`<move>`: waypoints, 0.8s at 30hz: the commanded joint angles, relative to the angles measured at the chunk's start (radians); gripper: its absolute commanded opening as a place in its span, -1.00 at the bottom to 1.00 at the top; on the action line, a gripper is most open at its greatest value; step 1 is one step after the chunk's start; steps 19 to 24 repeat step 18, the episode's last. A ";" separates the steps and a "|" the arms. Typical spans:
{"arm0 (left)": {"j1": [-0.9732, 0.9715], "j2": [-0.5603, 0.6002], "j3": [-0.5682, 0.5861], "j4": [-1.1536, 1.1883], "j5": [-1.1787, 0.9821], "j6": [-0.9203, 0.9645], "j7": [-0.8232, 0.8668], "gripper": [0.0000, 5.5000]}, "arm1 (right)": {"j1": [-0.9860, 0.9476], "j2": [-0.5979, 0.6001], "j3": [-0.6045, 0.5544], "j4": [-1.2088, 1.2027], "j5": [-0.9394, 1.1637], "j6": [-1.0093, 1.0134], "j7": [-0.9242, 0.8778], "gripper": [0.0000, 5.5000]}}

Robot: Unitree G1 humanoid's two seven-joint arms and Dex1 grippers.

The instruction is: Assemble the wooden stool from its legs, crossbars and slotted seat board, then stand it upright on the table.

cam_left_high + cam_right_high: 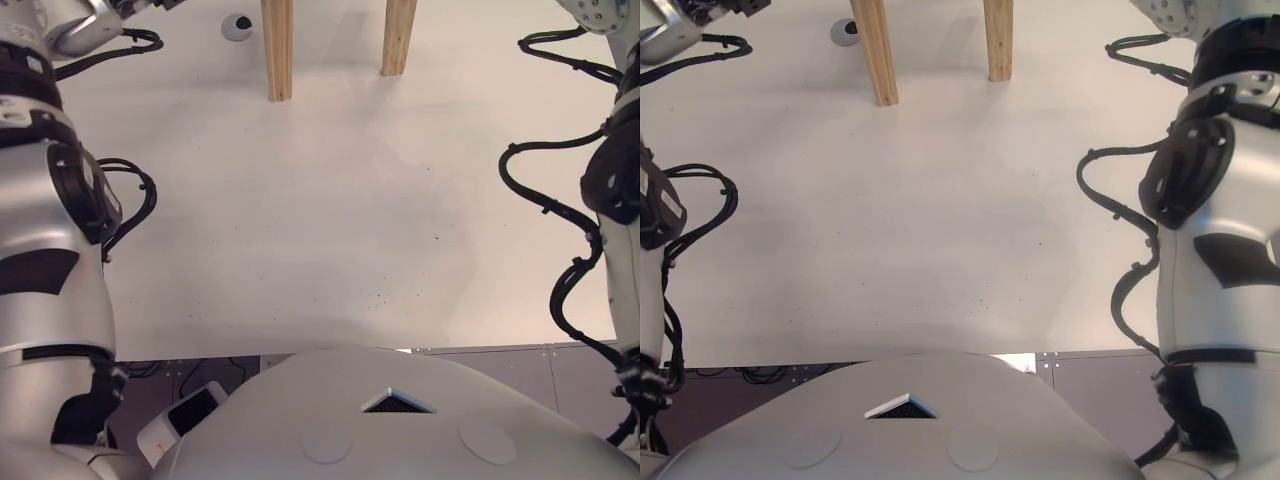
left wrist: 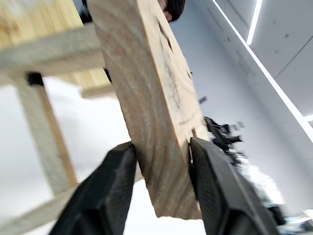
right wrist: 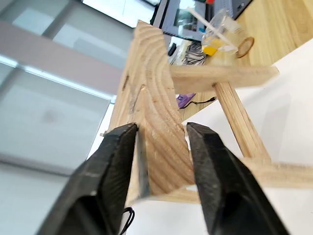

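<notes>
Clamping seat board (image 2: 146, 73), stiff, likely weighty timber: left fingers (image 2: 102, 196), right fingers (image 3: 107, 171) closed on seemingly opposite edges.

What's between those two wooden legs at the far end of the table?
Nothing; the table between the left leg and right leg is bare, seen in the left eye view.

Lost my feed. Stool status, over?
Left gripper shut on seat board; right gripper too. Two legs down on table. Small round object beside legs, apart.
</notes>
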 commanded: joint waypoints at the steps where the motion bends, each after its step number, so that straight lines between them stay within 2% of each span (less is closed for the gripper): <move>1: -0.108 -0.081 0.101 0.141 0.047 -0.150 -0.013 -0.07 | -0.020 0.042 -0.098 0.071 -0.028 -0.078 -0.011 -0.06; 6: -0.100 -0.077 0.320 0.220 0.004 -0.269 0.105 0.21 | -0.013 0.015 -0.213 0.092 -0.046 -0.158 -0.009 0.25; 10: -0.054 -0.062 0.412 0.207 0.005 -0.282 0.071 0.44 | 0.022 -0.036 -0.256 0.076 -0.076 -0.142 0.039 0.50; 12: 0.009 -0.082 0.396 0.183 0.058 -0.365 0.073 0.56 | 0.096 -0.037 -0.167 0.009 -0.180 -0.209 0.193 0.63; 14: 0.110 -0.149 0.361 0.138 0.146 -0.621 0.128 0.57 | 0.240 0.011 -0.053 -0.086 -0.331 -0.490 0.387 0.74; 16: 0.258 -0.252 0.339 0.063 0.250 -0.957 0.305 0.57 | 0.408 0.141 -0.070 -0.214 -0.340 -0.671 0.431 0.74; 18: 0.378 -0.349 0.335 -0.036 0.309 -1.148 0.438 0.57 | 0.542 0.260 -0.060 -0.373 -0.353 -0.788 0.406 0.74; 24: 0.378 -0.349 0.335 -0.036 0.309 -1.148 0.438 0.57 | 0.542 0.260 -0.060 -0.373 -0.353 -0.788 0.406 0.74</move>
